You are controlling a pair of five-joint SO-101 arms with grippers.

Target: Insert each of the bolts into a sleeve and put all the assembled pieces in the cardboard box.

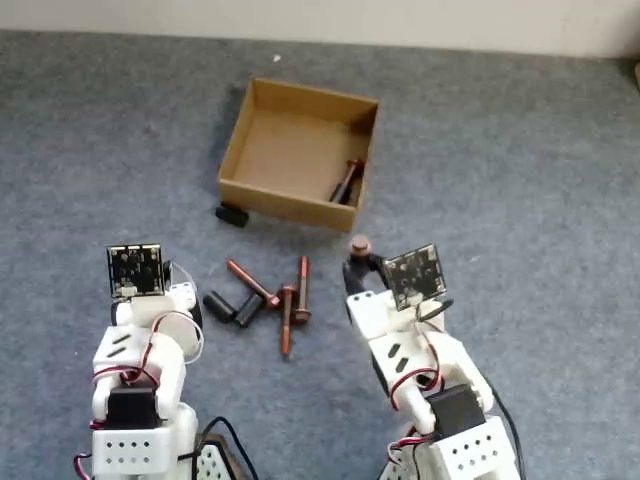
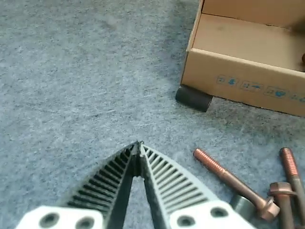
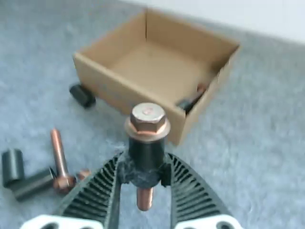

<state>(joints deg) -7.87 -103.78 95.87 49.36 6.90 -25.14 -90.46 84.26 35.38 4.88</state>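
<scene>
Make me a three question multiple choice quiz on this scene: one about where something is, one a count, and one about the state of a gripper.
1. Where is the black sleeve that lies apart from the other parts?
A. On the carpet, at an outer corner of the cardboard box
B. Inside the box
C. Under an arm's base

2. How many loose bolts lie on the carpet?
A. Two
B. Three
C. Five

3. What state is the right gripper in?
A. Open and empty
B. Shut on a bolt-and-sleeve piece
C. Shut on nothing

Answers:
1 A: the high view shows it outside the box, by its near corner.
2 B: three copper shafts lie between the arms.
3 B: the right wrist view shows the sleeve clamped, with the bolt head above it.
</scene>
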